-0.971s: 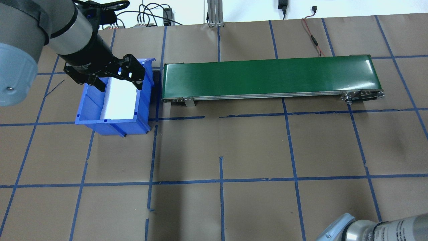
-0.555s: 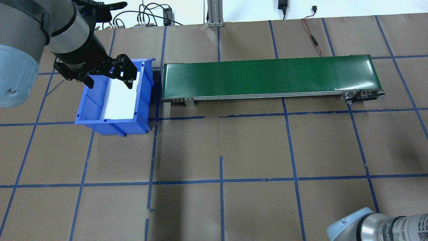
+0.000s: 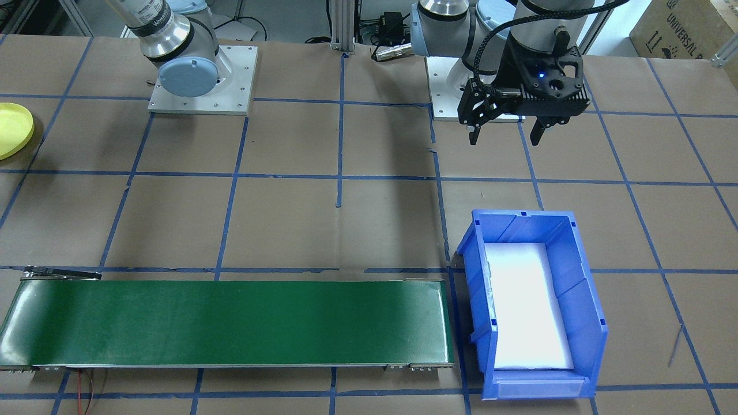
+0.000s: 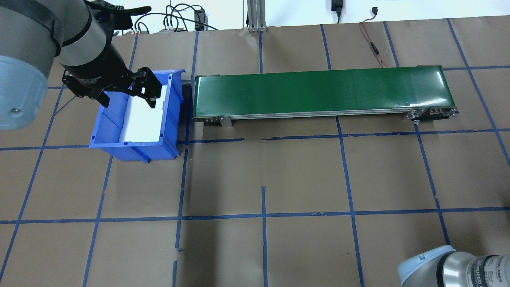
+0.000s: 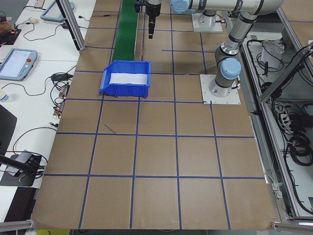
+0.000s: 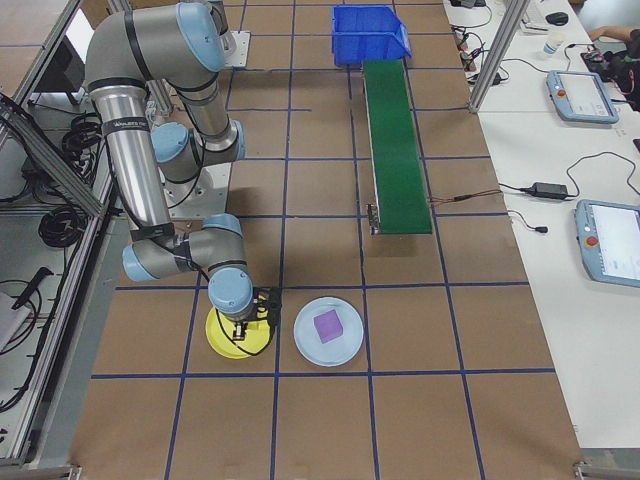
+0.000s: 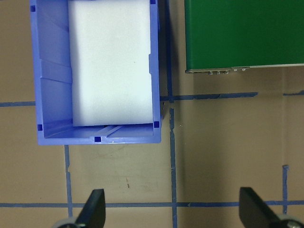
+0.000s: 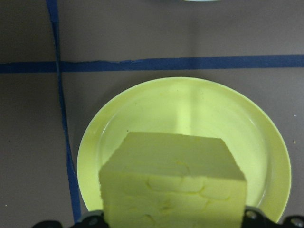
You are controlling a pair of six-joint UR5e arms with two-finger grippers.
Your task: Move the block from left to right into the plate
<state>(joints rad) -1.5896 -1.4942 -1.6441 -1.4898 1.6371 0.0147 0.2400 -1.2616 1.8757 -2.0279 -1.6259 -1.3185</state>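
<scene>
A pale yellow block (image 8: 173, 180) fills the lower part of the right wrist view. My right gripper (image 8: 171, 221) is shut on it, and only the tips show at the block's bottom corners. The block rests on the yellow plate (image 8: 190, 109). The exterior right view shows that gripper (image 6: 243, 325) low over the plate (image 6: 222, 340), and the plate (image 3: 11, 129) also peeks in at the front view's left edge. My left gripper (image 4: 125, 97) is open and holds nothing. It hovers by the robot-side end of the blue bin (image 4: 171, 119), and its fingers (image 7: 95, 209) stand wide apart.
White foam (image 7: 111, 61) lines the blue bin (image 3: 582, 300). A long green conveyor belt (image 4: 322, 91) runs rightwards from the bin. Beside the yellow plate, a light blue plate (image 6: 345, 350) carries a purple block (image 6: 328, 325). Blue tape lines grid the brown table.
My left gripper has barely moved, still open. The right arm's elbow at the bottom edge has shifted a little to the right.
</scene>
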